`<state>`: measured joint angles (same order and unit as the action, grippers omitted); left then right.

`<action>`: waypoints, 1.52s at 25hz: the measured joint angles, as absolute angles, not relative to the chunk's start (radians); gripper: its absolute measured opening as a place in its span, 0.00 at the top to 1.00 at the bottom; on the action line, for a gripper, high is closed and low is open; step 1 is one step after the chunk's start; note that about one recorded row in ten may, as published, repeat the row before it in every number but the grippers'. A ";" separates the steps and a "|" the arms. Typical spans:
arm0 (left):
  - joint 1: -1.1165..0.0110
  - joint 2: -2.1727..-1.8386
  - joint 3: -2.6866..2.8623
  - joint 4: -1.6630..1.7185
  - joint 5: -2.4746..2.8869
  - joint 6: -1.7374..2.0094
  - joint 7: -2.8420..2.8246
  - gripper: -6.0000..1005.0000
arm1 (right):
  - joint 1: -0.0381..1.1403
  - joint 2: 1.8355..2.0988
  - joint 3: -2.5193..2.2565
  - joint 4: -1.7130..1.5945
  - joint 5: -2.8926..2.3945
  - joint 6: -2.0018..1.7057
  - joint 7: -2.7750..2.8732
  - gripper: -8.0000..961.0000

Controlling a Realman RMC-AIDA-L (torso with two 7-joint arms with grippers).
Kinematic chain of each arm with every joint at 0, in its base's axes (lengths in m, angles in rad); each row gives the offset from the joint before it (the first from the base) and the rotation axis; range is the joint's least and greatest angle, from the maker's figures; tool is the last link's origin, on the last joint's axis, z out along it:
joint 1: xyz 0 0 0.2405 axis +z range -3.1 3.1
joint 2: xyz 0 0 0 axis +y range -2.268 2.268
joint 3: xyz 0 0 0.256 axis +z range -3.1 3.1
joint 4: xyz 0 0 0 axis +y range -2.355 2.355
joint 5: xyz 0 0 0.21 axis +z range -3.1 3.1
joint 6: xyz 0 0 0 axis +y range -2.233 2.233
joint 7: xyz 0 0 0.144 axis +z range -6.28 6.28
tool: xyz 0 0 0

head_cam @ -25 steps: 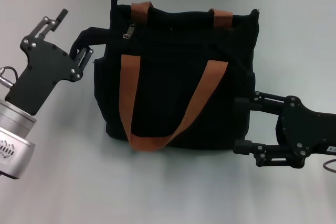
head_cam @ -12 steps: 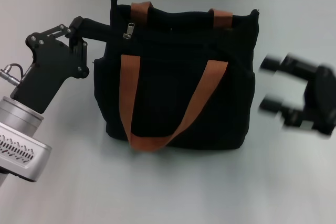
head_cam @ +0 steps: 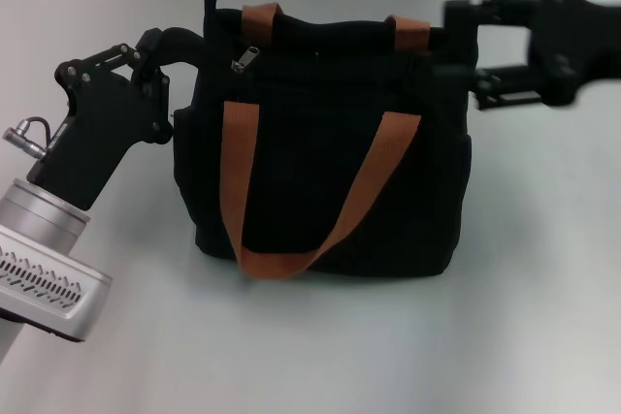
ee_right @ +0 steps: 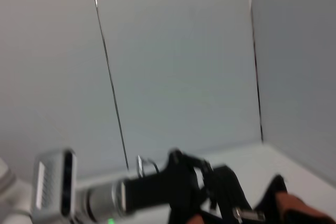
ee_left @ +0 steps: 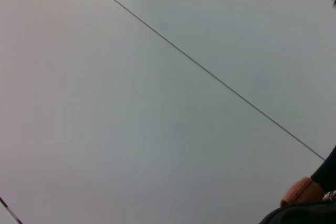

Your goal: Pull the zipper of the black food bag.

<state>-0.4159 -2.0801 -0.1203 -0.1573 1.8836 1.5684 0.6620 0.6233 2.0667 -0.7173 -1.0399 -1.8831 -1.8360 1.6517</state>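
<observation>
The black food bag [head_cam: 330, 143] stands upright on the pale table [head_cam: 320, 336], its near face crossed by one orange-brown strap [head_cam: 291, 259] that loops down toward the bag's bottom edge; the second strap shows only as two stubs at the bag's top rim. The zipper [head_cam: 246, 58], a small silver tab, sits on the bag's top edge near the bag's left corner, just beside the left stub of the rear strap. The left gripper [head_cam: 160, 46] is at that same left upper corner, its fingers closed on a fold or tab of black fabric that juts out from the bag's side; it looks like a pinch that anchors the bag, though the contact itself is dark on dark and I cannot be sure how firm it is. The right gripper [head_cam: 456, 41] hovers at the bag's opposite upper corner, its two fingers apart and holding nothing, pointing along the top edge toward the zipper. In the right wrist view the silver tab [ee_right: 249, 214] shows low in the picture with the left arm behind it. The step in hand appears to be the approach: bag braced, pulling claw not yet on the tab. The next move calls for the right gripper to travel along the top edge to the tab, close on it squarely, then draw it along the zip line.
</observation>
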 joint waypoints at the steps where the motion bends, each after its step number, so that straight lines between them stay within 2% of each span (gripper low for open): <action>1: -0.416 -2.080 -0.121 -0.160 1.884 1.569 0.664 0.97 | 0.642 2.064 -0.748 -1.081 -1.907 -1.818 1.707 0.15; 3: -0.414 -2.080 -0.121 -0.168 1.884 1.584 0.667 0.97 | 0.734 2.054 -0.844 -1.192 -2.007 -1.786 1.911 0.15; 4: -0.414 -2.080 -0.121 -0.168 1.884 1.584 0.667 0.97 | 0.734 2.054 -0.844 -1.192 -2.007 -1.786 1.911 0.15; 8: -0.404 -2.080 -0.113 -0.176 1.894 1.606 0.689 0.97 | 0.881 2.046 -0.984 -1.273 -2.158 -1.779 1.994 0.15; 9: -0.404 -2.080 -0.113 -0.176 1.894 1.606 0.689 0.97 | 0.881 2.046 -0.984 -1.273 -2.158 -1.779 1.994 0.15; 13: -0.402 -2.080 -0.113 -0.181 1.898 1.606 0.690 0.97 | 0.952 2.067 -1.113 -1.303 -2.289 -1.671 1.970 0.16; 18: -0.401 -2.080 -0.113 -0.182 1.898 1.607 0.690 0.97 | 0.941 2.081 -1.246 -1.322 -2.330 -1.541 1.907 0.16; 28: -0.397 -2.080 -0.110 -0.193 1.899 1.642 0.692 0.97 | 0.807 2.087 -1.299 -1.328 -2.151 -1.391 1.672 0.17; 36: -0.397 -2.080 -0.099 -0.195 1.899 1.651 0.692 0.97 | 0.774 2.088 -1.363 -1.311 -2.111 -1.287 1.627 0.18; 38: -0.397 -2.080 -0.098 -0.195 1.899 1.654 0.692 0.97 | 0.779 2.086 -1.364 -1.303 -2.117 -1.271 1.625 0.24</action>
<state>-0.3973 -2.0801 -0.0982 -0.1948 1.8991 1.6544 0.6920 0.7792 2.0865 -1.3644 -1.3030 -2.1171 -1.2710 1.6247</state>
